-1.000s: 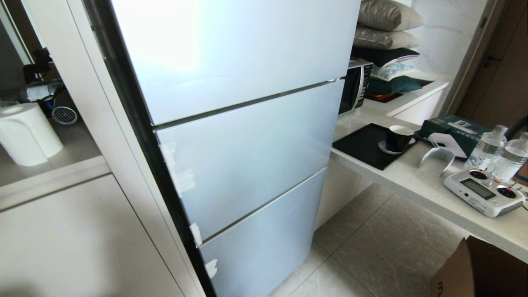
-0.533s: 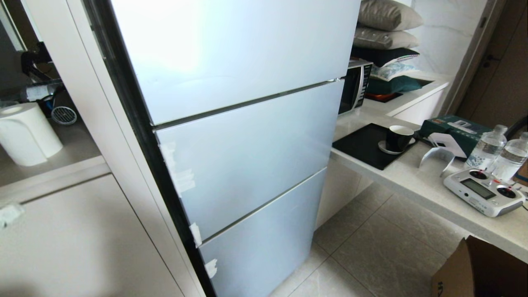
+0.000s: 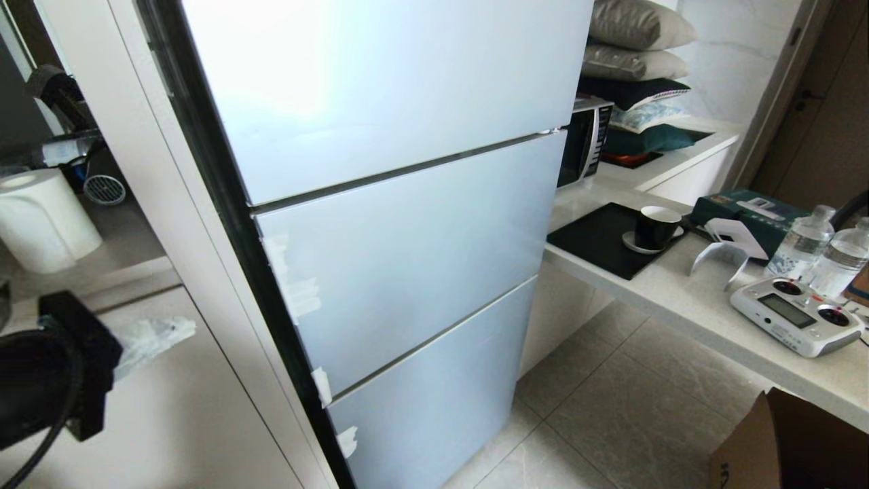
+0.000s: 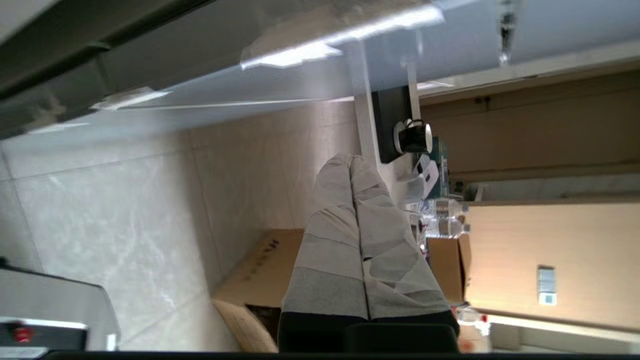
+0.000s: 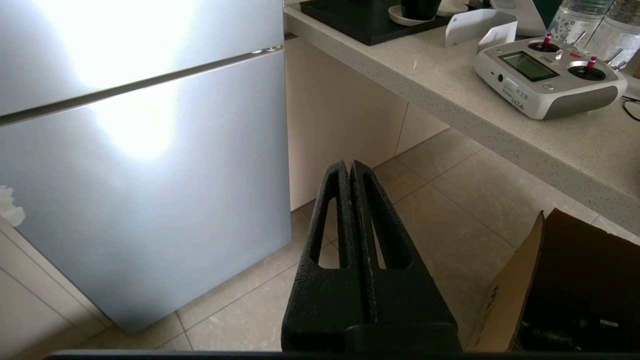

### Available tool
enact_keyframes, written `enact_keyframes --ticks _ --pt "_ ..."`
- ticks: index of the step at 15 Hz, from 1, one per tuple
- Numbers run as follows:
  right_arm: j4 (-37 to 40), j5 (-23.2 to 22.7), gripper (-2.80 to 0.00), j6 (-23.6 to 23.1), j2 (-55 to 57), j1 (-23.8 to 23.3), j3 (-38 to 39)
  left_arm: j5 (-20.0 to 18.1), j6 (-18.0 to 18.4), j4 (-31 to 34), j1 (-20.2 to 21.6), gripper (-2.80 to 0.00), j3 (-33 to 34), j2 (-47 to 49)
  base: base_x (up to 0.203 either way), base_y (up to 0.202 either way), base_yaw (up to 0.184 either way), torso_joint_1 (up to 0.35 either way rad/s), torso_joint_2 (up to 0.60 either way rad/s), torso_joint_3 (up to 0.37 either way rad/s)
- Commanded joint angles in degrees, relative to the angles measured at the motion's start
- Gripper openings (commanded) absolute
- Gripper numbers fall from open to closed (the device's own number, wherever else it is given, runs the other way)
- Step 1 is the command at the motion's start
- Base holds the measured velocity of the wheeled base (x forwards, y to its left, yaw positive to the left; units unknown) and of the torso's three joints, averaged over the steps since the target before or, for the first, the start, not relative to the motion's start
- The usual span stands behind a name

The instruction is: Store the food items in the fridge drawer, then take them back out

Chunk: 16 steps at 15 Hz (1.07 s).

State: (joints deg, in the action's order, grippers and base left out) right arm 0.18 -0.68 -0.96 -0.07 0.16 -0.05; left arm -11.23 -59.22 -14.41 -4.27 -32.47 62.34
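The fridge [image 3: 407,238] stands tall and pale blue with all three door panels closed. The fridge drawer is hidden behind them, and no food items are in view. My left gripper [image 3: 182,327] reaches in at the lower left, in front of the white cabinet beside the fridge's black side edge. Its tape-wrapped fingers [image 4: 345,225] are pressed together, shut on nothing. The left wrist view looks along the fridge front [image 4: 250,75]. My right gripper [image 5: 350,165] hangs low over the floor tiles near the bottom door panel [image 5: 140,150], shut and empty.
A stone counter [image 3: 686,299] to the right carries a black tray [image 3: 597,241], a cup [image 3: 655,227], a remote controller [image 3: 794,316] and two water bottles [image 3: 804,241]. An open cardboard box [image 3: 787,441] sits on the floor. A paper roll [image 3: 44,221] stands on the left shelf.
My left arm has risen into the head view from the lower left, its taped fingers now pointing towards the fridge's side edge. Fridge and right arm are unchanged.
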Motion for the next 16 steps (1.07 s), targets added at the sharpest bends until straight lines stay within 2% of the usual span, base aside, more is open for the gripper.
enact_keyframes --ticks 1,3,6,8,11,16 --pt "0.0 0.0 -2.80 0.0 0.0 0.0 0.0 -0.4 -1.1 -10.2 0.0 -2.80 0.7 12.8 0.000 0.000 0.000 0.000 0.00 0.000" --pt "0.0 0.0 -2.80 0.0 0.0 0.0 0.0 -0.6 -3.1 -19.6 0.0 -2.80 -0.1 18.6 0.000 0.000 0.000 0.000 0.00 0.000" --pt "0.0 0.0 -2.80 0.0 0.0 0.0 0.0 -0.5 -6.5 -26.3 0.6 -2.80 -3.0 24.2 0.000 0.000 0.000 0.000 0.00 0.000" --pt "0.0 0.0 -2.80 0.0 0.0 0.0 0.0 0.3 -6.9 -31.2 0.8 -2.80 -3.0 25.4 0.000 0.000 0.000 0.000 0.00 0.000" --pt "0.0 0.0 -2.80 0.0 0.0 0.0 0.0 2.7 -6.8 -33.5 0.8 -2.80 -5.2 28.7 0.000 0.000 0.000 0.000 0.00 0.000" --pt "0.0 0.0 -2.80 0.0 0.0 0.0 0.0 2.9 -7.0 -33.7 -0.8 -2.80 -5.9 29.5 0.000 0.000 0.000 0.000 0.00 0.000"
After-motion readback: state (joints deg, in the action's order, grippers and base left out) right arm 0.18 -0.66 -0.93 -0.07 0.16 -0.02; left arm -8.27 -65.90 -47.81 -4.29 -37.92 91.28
